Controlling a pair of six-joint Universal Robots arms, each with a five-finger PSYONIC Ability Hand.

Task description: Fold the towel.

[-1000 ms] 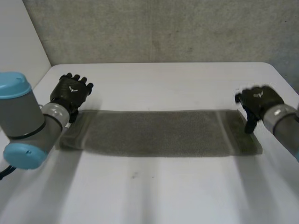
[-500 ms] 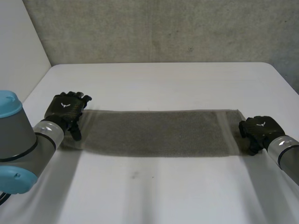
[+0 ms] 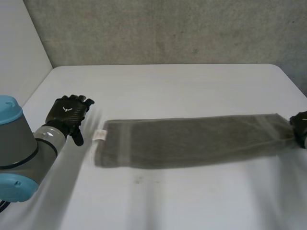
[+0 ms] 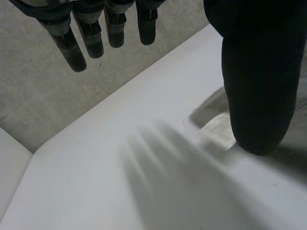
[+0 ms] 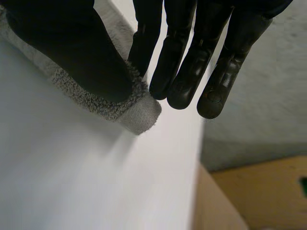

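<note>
Across the middle of the white table, the grey towel is lying flat in one long strip, running slightly askew from near the left side out to the right edge. Its right end is narrowing to a bunched point where the robot's right hand is gripping it at the table's right margin. From the right wrist camera, the thumb is pressing the towel against the fingers, pinching a corner of the cloth just above the tabletop (the banded hem is sticking out past the thumb). At the towel's opposite short edge, a small white label is poking out onto the table. The left hand is hovering near that end, apart from the cloth, with its fingers hanging straight and relaxed and holding nothing. Seen from the left wrist camera, its thumb is hanging in front of the label and the towel's end. The grey left arm, capped in light blue, is reaching in from the near left corner. Behind the table, a rough grey wall is filling the background.
</note>
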